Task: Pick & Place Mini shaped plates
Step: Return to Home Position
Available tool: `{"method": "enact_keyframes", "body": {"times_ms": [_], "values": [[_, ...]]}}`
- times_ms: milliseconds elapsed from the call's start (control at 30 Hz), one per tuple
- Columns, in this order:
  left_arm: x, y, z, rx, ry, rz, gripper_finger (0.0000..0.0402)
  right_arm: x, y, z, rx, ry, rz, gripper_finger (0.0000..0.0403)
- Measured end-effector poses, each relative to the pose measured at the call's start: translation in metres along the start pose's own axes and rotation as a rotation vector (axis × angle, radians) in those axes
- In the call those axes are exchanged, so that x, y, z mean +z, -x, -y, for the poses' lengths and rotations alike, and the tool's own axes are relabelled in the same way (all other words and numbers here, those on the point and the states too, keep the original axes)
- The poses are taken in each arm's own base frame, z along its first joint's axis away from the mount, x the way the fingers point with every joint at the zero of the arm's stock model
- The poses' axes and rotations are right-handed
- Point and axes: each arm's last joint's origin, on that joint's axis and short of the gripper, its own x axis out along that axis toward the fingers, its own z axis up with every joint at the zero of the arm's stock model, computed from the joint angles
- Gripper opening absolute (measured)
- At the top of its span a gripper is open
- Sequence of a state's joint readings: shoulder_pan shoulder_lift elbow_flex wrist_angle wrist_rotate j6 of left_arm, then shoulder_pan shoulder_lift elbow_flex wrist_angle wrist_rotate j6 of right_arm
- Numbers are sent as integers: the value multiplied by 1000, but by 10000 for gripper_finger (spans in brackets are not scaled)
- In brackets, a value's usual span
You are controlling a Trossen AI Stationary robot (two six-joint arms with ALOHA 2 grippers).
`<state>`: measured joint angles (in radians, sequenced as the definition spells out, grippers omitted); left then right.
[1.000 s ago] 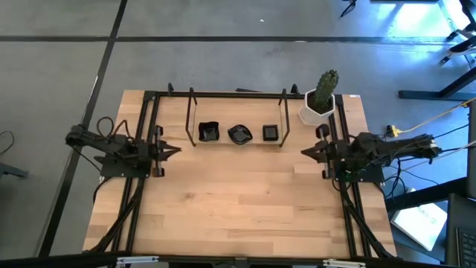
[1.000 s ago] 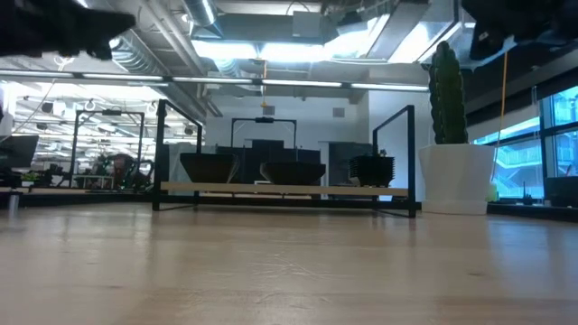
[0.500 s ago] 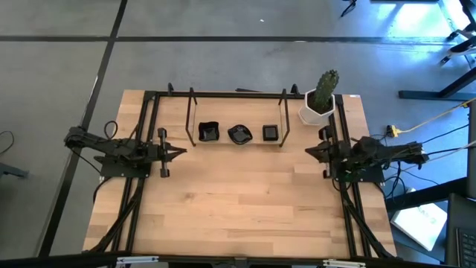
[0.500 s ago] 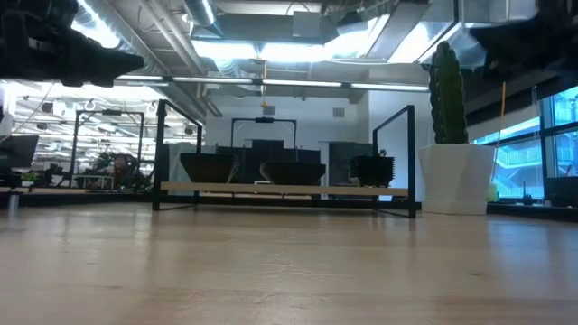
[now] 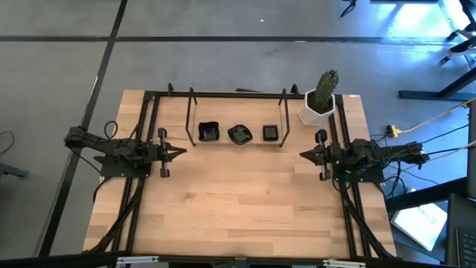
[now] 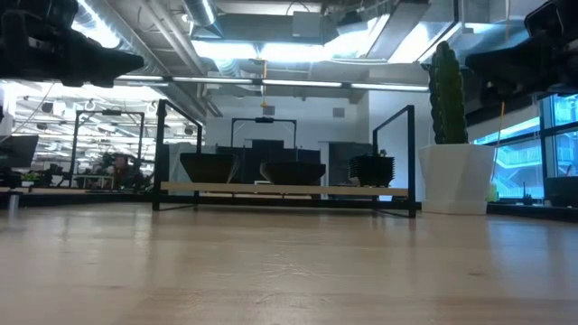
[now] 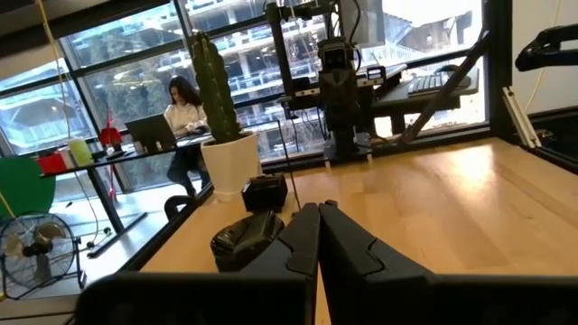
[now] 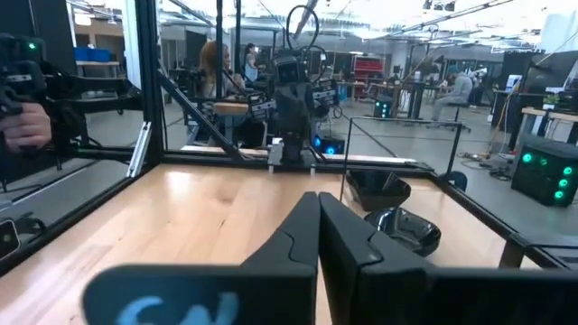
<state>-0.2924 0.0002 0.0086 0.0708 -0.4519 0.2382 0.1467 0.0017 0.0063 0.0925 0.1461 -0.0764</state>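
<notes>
High view: left gripper (image 5: 177, 151) and right gripper (image 5: 303, 154) are each held pressed together, empty, apart from the mini shaped plates (image 5: 239, 134).

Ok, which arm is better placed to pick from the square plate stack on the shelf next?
Right, I'd say: the square plate stack lies nearer the right gripper than the left gripper. Both jaws are shut, holding nothing.

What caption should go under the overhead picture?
Black mini plates line the shelf; left gripper and right gripper rest shut.
</notes>
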Motion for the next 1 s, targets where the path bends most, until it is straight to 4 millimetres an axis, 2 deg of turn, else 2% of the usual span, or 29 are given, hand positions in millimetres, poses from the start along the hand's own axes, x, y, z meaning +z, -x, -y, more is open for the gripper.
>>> {"method": "enact_keyframes", "body": {"times_ms": [333,1000], "values": [[0,0,0,0,0,0,5,1,0,3,-97,60,3,5],[0,0,0,0,-1,0,10,-2,0,3,-95,67,-29,23]]}}
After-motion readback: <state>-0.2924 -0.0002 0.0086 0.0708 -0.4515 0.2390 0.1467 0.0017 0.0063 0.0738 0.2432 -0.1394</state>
